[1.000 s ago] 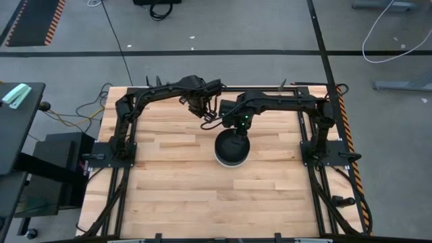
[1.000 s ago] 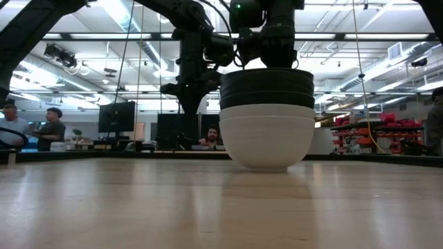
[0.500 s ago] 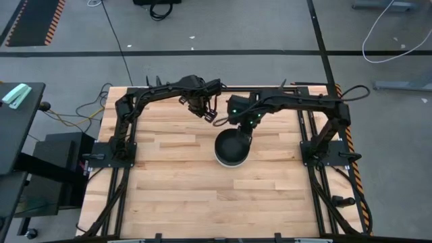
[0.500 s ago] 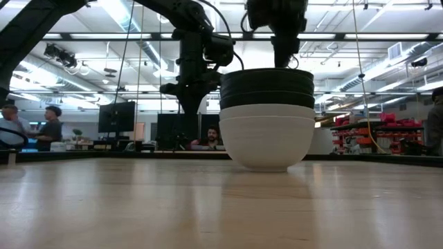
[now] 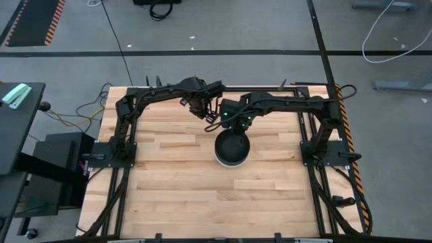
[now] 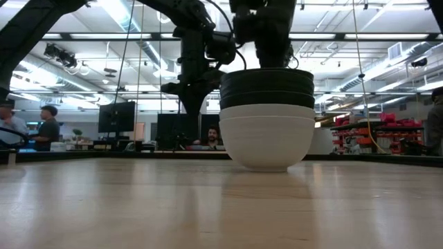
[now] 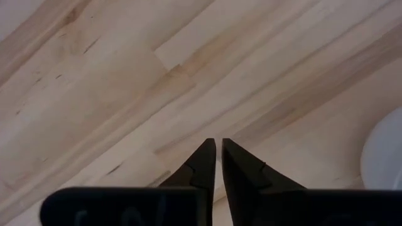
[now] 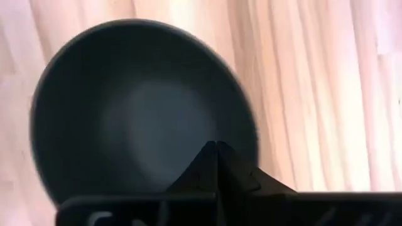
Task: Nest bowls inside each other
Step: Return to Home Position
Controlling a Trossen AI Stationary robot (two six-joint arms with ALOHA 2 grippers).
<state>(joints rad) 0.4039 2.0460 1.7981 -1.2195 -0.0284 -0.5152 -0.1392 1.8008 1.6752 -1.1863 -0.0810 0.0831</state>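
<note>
The bowls stand nested in one stack [image 5: 231, 148] near the table's middle: white bowls [image 6: 266, 138] below, resting on the wood, and black bowls [image 6: 266, 86] on top. The right wrist view looks down into the top black bowl [image 8: 138, 107]. My right gripper [image 8: 215, 147] is shut and hovers over the stack's far side [image 5: 227, 126], touching nothing. My left gripper [image 7: 218, 147] is shut above bare wood, just far-left of the stack [image 5: 210, 116]. A white bowl's side [image 7: 384, 157] shows at the edge of the left wrist view.
Black frame rails [image 5: 118, 135] run along the left and right sides [image 5: 317, 135] of the wooden table, where the arm bases stand. Bare wood [image 5: 202, 196] lies on the near side of the stack. People and monitors show in the room beyond the table.
My right gripper has risen off the top of the stack, swung a little toward the table's right edge, then come back toward the left, staying over the stack's far side. The stack has not moved.
</note>
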